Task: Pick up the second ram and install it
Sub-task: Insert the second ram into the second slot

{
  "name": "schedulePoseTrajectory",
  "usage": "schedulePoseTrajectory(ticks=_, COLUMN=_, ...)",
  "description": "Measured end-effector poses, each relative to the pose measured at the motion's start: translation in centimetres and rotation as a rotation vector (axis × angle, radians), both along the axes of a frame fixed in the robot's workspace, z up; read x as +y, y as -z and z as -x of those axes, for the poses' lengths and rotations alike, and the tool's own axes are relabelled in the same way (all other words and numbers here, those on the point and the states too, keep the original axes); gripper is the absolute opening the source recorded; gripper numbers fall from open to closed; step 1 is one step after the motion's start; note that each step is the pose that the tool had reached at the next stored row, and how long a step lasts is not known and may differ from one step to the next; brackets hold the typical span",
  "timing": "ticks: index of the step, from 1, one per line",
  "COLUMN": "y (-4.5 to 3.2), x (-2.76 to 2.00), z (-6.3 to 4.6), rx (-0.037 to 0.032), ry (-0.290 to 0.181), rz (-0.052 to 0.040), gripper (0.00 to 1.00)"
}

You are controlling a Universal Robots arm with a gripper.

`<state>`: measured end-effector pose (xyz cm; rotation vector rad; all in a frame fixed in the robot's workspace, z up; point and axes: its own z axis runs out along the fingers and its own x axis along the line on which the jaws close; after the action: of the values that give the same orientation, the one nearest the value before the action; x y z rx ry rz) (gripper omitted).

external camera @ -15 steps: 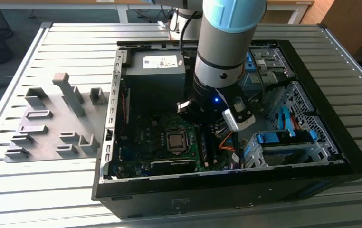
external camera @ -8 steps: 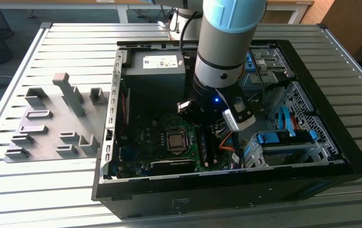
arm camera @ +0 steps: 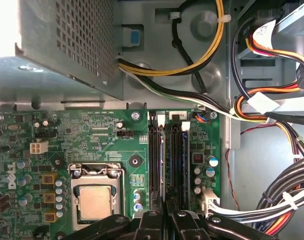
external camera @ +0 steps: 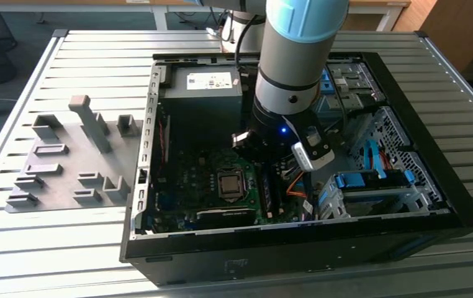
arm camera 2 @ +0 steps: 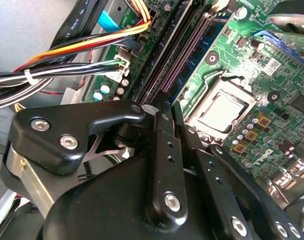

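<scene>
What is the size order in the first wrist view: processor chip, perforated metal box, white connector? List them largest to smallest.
1. perforated metal box, by far, though it probably rises nearer the camera
2. processor chip
3. white connector

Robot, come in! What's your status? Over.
Gripper down in the case, over the memory slots. Second ram not told apart from here. Cable bundle beside, not blocking.
</scene>
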<state>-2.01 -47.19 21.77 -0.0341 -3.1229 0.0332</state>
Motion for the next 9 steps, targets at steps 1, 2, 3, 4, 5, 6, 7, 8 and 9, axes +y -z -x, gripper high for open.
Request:
schedulePoseTrajectory(ticks=1, y=0.00, x=0.00, z=-0.01, rx=0.0001, ry=-0.002, rz=0.0000, gripper=0.14)
schedulePoseTrajectory(ticks=2, y=0.00, x=0.00, z=-0.01, rx=0.0001, ry=-0.005, rz=0.0000, gripper=0.14)
schedulePoseTrajectory(ticks=3, y=0.00, x=0.00, z=-0.01, rx=0.0001, ry=-0.009, rz=0.0001, gripper=0.14)
schedulePoseTrajectory(ticks=4, y=0.00, x=0.00, z=-0.02, rx=0.0001, ry=-0.010, rz=0.0002, gripper=0.14)
schedulePoseTrajectory(ticks=5, y=0.00, x=0.01, z=-0.02, rx=0.0001, ry=-0.012, rz=0.0003, gripper=0.14)
schedulePoseTrajectory(ticks=6, y=0.01, x=0.01, z=-0.02, rx=0.0001, ry=-0.014, rz=0.0004, gripper=0.14)
schedulePoseTrajectory(ticks=7, y=0.07, x=0.01, z=-0.02, rx=0.0000, ry=-0.014, rz=0.0001, gripper=0.14)
schedulePoseTrajectory(ticks=8, y=0.13, x=0.01, z=-0.02, rx=0.0000, ry=-0.014, rz=0.0001, gripper=0.14)
schedulePoseTrajectory(ticks=9, y=0.20, x=0.01, z=-0.02, rx=0.0001, ry=-0.014, rz=0.0003, gripper=0.14)
